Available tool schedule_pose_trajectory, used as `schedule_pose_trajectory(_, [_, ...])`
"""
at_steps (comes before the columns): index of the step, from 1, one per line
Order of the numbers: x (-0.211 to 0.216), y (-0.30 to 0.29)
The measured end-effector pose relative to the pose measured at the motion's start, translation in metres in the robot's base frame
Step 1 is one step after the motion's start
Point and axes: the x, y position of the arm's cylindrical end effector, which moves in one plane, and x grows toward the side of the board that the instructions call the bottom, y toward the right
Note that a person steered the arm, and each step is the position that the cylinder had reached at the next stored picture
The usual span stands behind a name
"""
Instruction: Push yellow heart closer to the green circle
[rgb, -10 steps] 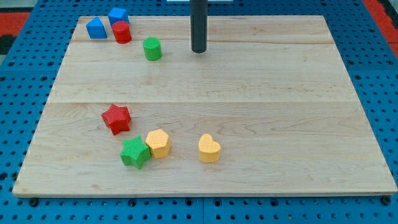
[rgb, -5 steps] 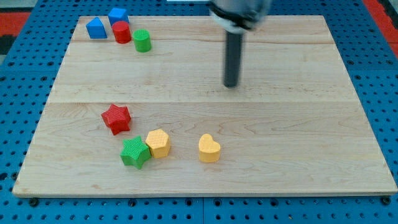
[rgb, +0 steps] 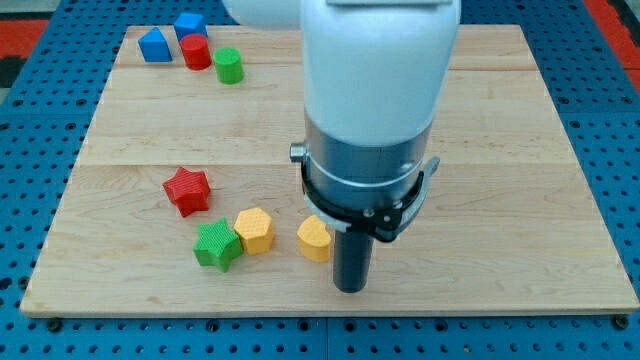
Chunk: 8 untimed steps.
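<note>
The wooden board (rgb: 500, 150) fills the view, the arm's white and grey body looming over its middle. My tip (rgb: 350, 288), a bare rod with no jaws to spread or press, stands just beside the yellow heart (rgb: 313, 239) at its four o'clock. The green circle (rgb: 228, 65) sits well apart toward eleven o'clock, next to the red cylinder (rgb: 196, 52).

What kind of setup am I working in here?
Likely a lab test bench: a wooden board on a blue pegboard table, with small toy blocks like the yellow heart and green circle.
</note>
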Motion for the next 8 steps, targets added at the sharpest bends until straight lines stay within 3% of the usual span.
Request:
schedule_pose_trajectory(2, [-0.067, -0.012])
schedule_pose_trajectory(3, [-0.055, -0.039])
schedule_pose_trajectory(4, [-0.054, -0.016])
schedule_pose_trajectory(5, [-0.052, -0.054])
schedule_pose_trajectory(6, [-0.089, -0.081])
schedule_pose_trajectory(8, [-0.12, -0.148])
